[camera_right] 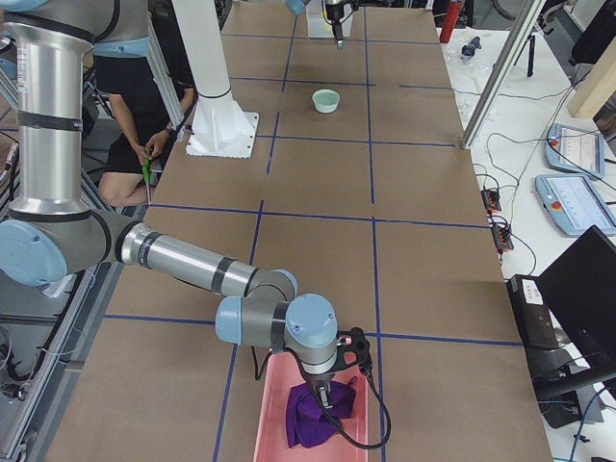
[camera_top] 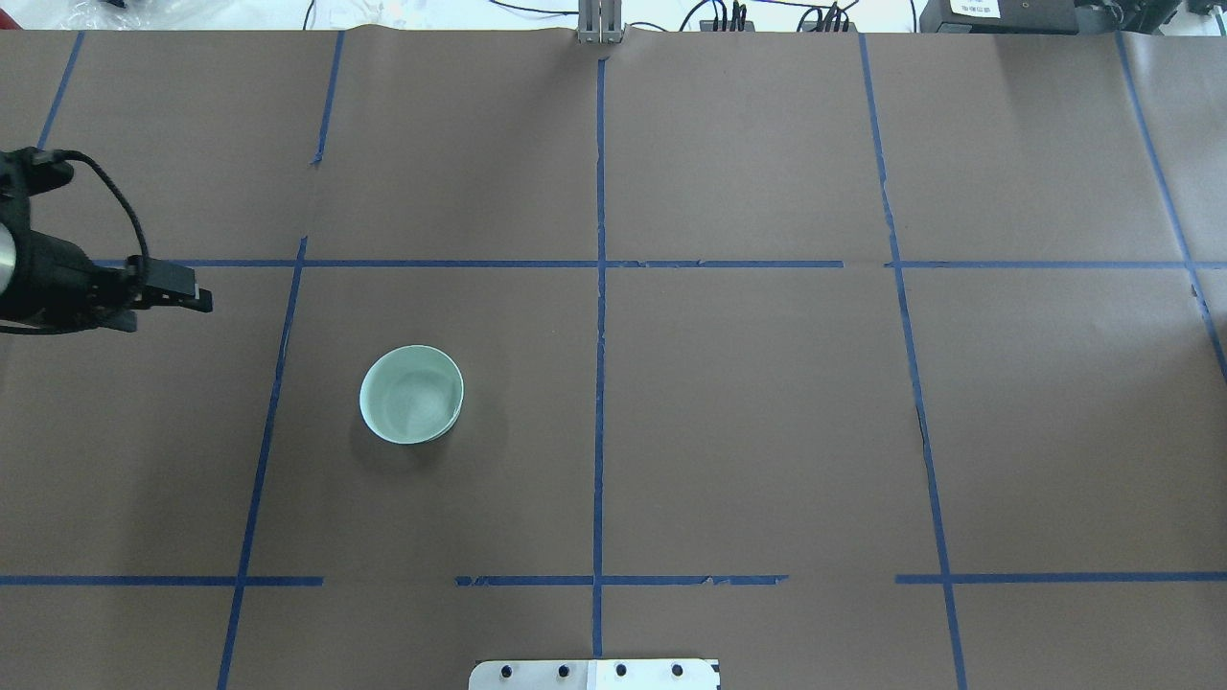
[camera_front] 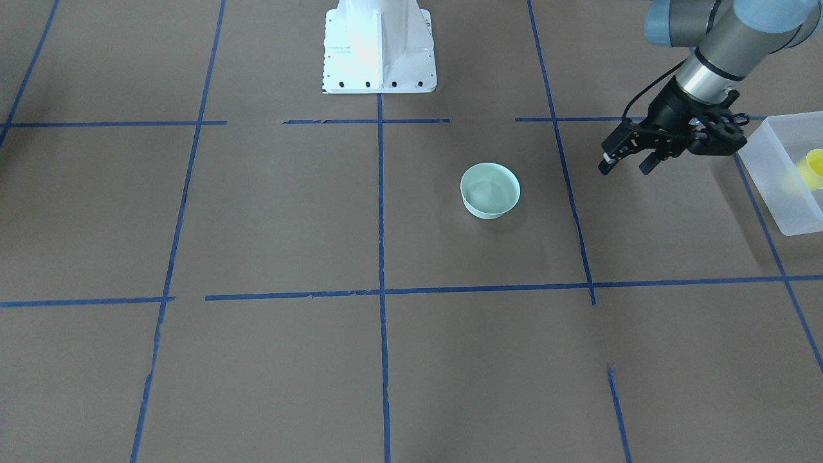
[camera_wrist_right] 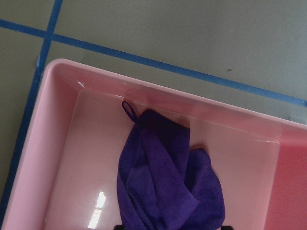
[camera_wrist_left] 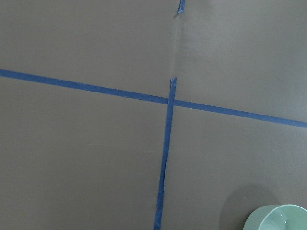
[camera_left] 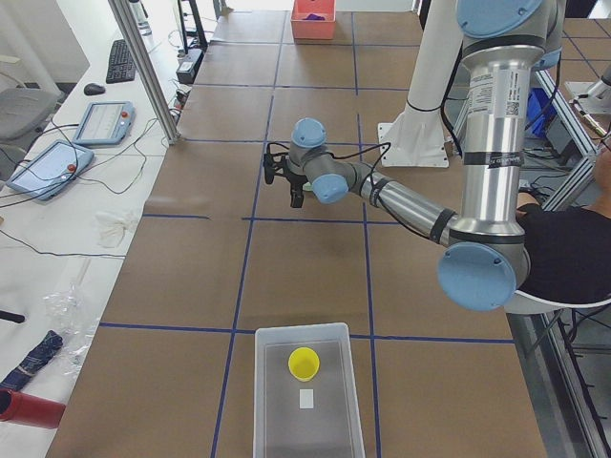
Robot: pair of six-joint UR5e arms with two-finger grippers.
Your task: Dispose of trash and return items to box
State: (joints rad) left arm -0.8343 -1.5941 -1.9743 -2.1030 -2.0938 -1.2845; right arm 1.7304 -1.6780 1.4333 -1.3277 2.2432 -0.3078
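box cut at edge | yellow cup half-seen | cloth cropped

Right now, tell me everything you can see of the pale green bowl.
The pale green bowl is small, round and smooth, with a thin rim; glossy, perhaps plastic. It stands upright, mouth up, empty, on the brown paper-covered table, inside one square of the blue tape grid. Nothing touches it; the left gripper hangs apart, to its side.

the right gripper, on the near arm, hangs over a pink bin holding a purple cloth; far up the table sits a pale green bowl.
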